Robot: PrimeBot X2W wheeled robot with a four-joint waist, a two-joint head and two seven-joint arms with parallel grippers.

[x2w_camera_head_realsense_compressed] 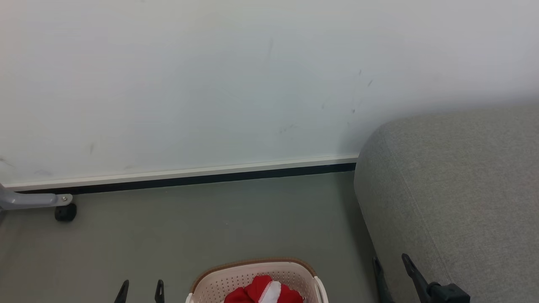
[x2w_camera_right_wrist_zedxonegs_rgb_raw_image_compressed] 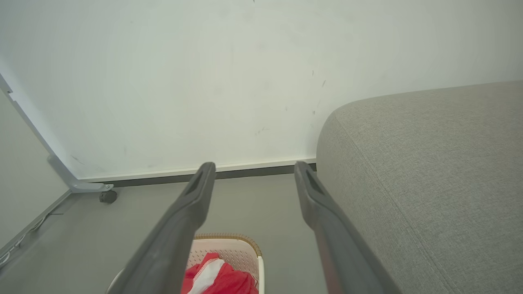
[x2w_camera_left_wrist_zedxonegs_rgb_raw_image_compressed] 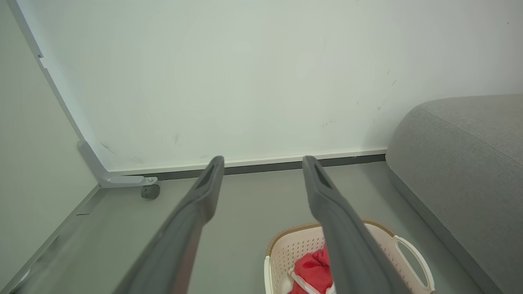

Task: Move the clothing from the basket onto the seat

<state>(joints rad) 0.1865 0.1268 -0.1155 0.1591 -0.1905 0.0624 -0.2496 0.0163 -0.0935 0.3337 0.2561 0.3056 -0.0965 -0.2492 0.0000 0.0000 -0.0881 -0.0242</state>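
The basket [x2w_camera_head_realsense_compressed: 252,264] is seen standing on the grey floor [x2w_camera_head_realsense_compressed: 210,219] at the bottom middle of the head view. The red clothing [x2w_camera_head_realsense_compressed: 252,292] is heaped inside it (a white band with red stitching shows among the folds). The sofa [x2w_camera_head_realsense_compressed: 463,189] is placed to the right of the basket, parted from it by a strip of floor, and its rounded end is turned toward the white wall [x2w_camera_head_realsense_compressed: 210,84]. All the clothing that can be seen lies in the basket.

The left gripper [x2w_camera_head_realsense_compressed: 141,292] is held at the lower left of the head view, just left of the basket and apart from it. Its fingers [x2w_camera_left_wrist_zedxonegs_rgb_raw_image_compressed: 204,192] are spread wide in the left wrist view, with nothing between them. The basket and the clothing are seen below them, partly crossed by the right-hand finger.

The right gripper [x2w_camera_head_realsense_compressed: 390,261] is held at the lower right of the head view, in front of the left side of the sofa. Whether the sofa is touched cannot be told. In the right wrist view its fingers [x2w_camera_right_wrist_zedxonegs_rgb_raw_image_compressed: 196,196] are likewise set well apart and nothing is held. There the basket is seen low under the left-hand finger and the sofa beside the right-hand one.

A grey metal leg [x2w_camera_head_realsense_compressed: 29,200] with a black castor [x2w_camera_head_realsense_compressed: 65,212] is seen at the far left, by the dark skirting strip [x2w_camera_head_realsense_compressed: 189,180] along the foot of the wall.
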